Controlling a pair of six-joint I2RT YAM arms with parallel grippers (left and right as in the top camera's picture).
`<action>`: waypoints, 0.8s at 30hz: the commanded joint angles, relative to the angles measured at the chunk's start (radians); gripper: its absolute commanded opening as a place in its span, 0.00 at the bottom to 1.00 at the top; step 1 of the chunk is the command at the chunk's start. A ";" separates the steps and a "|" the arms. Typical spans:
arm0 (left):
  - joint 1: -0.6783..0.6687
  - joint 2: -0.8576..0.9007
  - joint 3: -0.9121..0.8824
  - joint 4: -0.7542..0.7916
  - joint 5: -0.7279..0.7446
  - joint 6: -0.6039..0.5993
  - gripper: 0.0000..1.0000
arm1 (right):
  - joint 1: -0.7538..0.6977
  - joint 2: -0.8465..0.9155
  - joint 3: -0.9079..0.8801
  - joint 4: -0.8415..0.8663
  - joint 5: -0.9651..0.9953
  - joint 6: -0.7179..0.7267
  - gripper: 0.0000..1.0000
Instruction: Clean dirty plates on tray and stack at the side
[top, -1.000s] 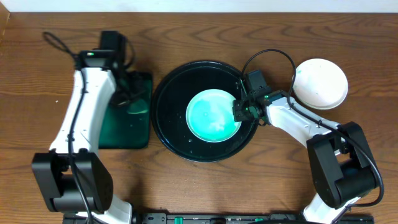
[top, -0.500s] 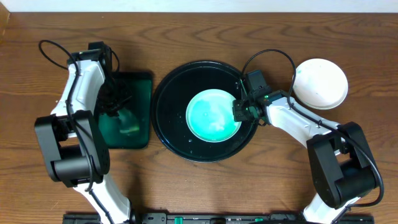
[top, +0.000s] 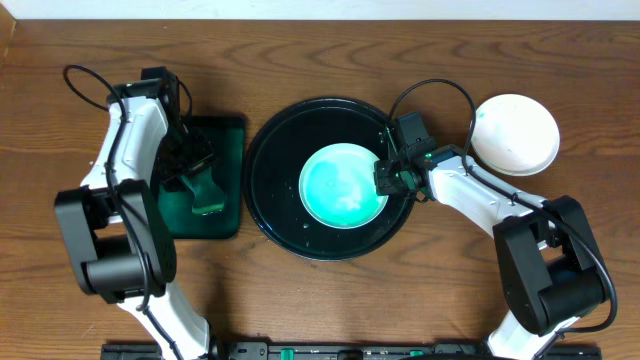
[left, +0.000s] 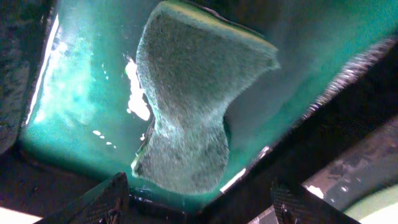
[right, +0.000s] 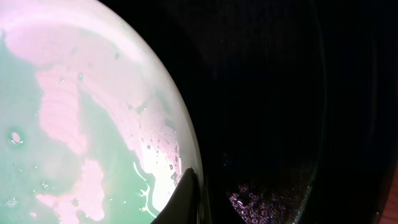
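Note:
A pale-aqua plate lies on the round black tray, its wet face streaked green. My right gripper is shut on the plate's right rim; in the right wrist view one dark finger lies over the rim, with the black tray beside it. A white plate rests on the table at the right. My left gripper hangs open over a green sponge. The sponge lies free, ahead of the spread fingertips.
The sponge lies in a dark green rectangular tray, wet inside, left of the black tray. Cables loop above both arms. Wooden tabletop surrounds everything.
My left arm came down over the green tray and its jaws opened, leaving the sponge lying there. The right gripper and the aqua plate have stayed still.

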 joint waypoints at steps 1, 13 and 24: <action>0.002 -0.113 -0.005 -0.006 0.009 0.047 0.74 | 0.008 0.031 -0.012 -0.017 0.010 -0.005 0.01; -0.037 -0.539 -0.005 -0.014 0.000 0.114 0.73 | 0.008 0.023 -0.010 -0.016 0.010 -0.051 0.01; -0.051 -0.709 -0.005 -0.062 0.002 0.114 0.81 | 0.032 -0.192 -0.009 -0.044 0.044 -0.166 0.01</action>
